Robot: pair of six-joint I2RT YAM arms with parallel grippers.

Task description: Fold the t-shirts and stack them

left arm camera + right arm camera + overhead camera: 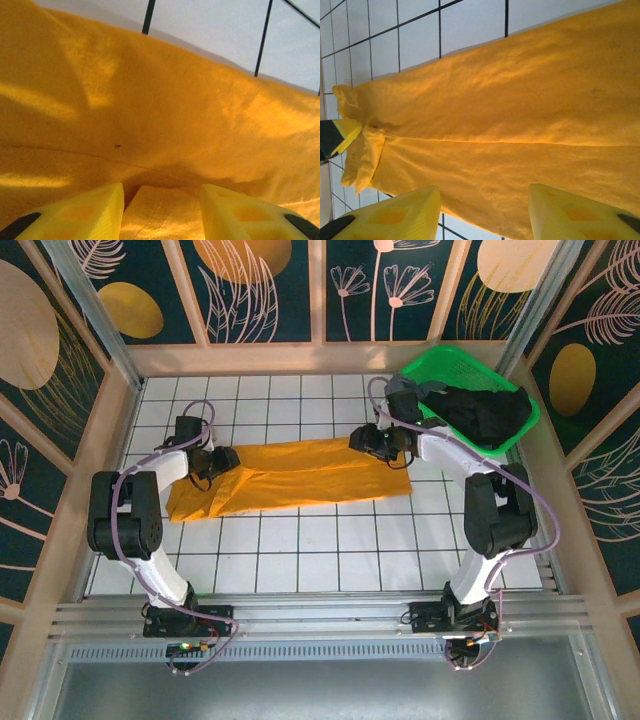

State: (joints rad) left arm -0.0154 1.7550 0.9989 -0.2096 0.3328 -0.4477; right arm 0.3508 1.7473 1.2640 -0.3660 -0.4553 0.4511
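Orange shirt (pixel 300 475) is lying on the table (pixel 300 550) as a long, narrow band. Its long axis is running left to right, tilting slightly toward the far side at the right end.

The left gripper (pixel 222 460) is sitting on the left end and the right gripper (pixel 368 440) is hovering at the far edge of the right end, so each arm is nearest its own end and the shirt is stretching between them. A crosswise fold would, I judge, be carrying one end along that axis toward the other.

The left wrist view is showing its fingers (pixel 90 210) standing apart with a ridge of cloth filling the gap. Whether they are pinching it or only straddling it, I cannot tell. The right wrist view is showing its fingers (pixel 570 210) spread wide above flat cloth, gripping nothing, and it is looking down the whole band to the bunched far end. The overhead view is adding what the wrist views lack: the basket (pixel 420 365) at the far right, holding the black shirt (pixel 490 412) and grey shirt (pixel 405 390), both unfolded.
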